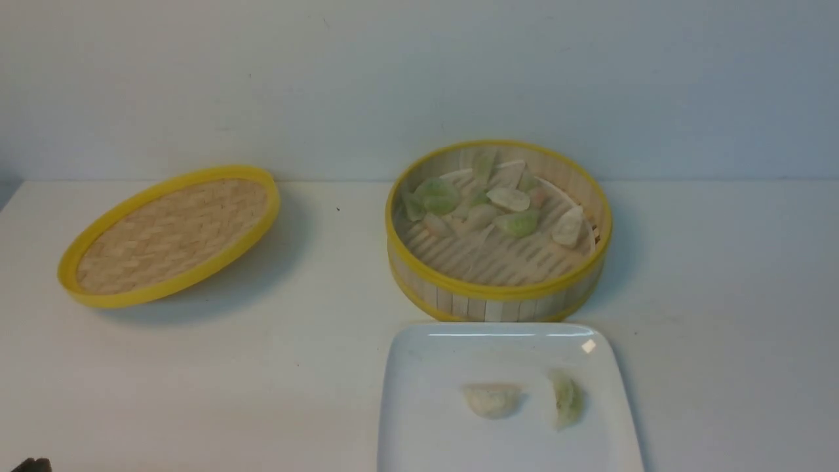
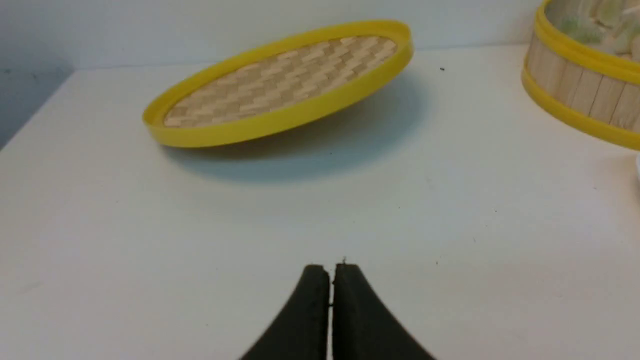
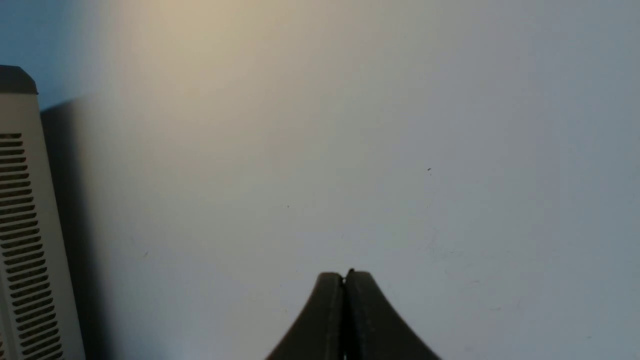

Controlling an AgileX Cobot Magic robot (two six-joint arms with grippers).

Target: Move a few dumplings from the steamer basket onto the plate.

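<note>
Finding: my left gripper [image 2: 331,270] is closed, pads pressed together with nothing between them; my right gripper [image 3: 345,276] is likewise closed and empty. The steamer basket [image 1: 488,303] stands uncovered at centre right of the front frame, with a cluster of dumplings [image 1: 508,198] toward its far side; the plate [image 1: 426,367] sits just below it at bottom centre, carrying a whitish dumpling [image 1: 491,400] and a green dumpling [image 1: 567,398], apart from each other; the lid [image 1: 172,235] rests tilted at the frame's left. Judgement: the transfer is partly, perhaps wholly, met; if another is wanted, I should part the jaws before descending, choose an outlying dumpling near the basket's right wall, close gently since these look soft, lift clear of the rim, and set it on bare plate. Pose: left arm low over the table [image 2: 150,240], aimed toward the lid; right arm raised well above it, facing bare surface beside a vented casing [image 3: 25,225]; neither is near the basket.
</note>
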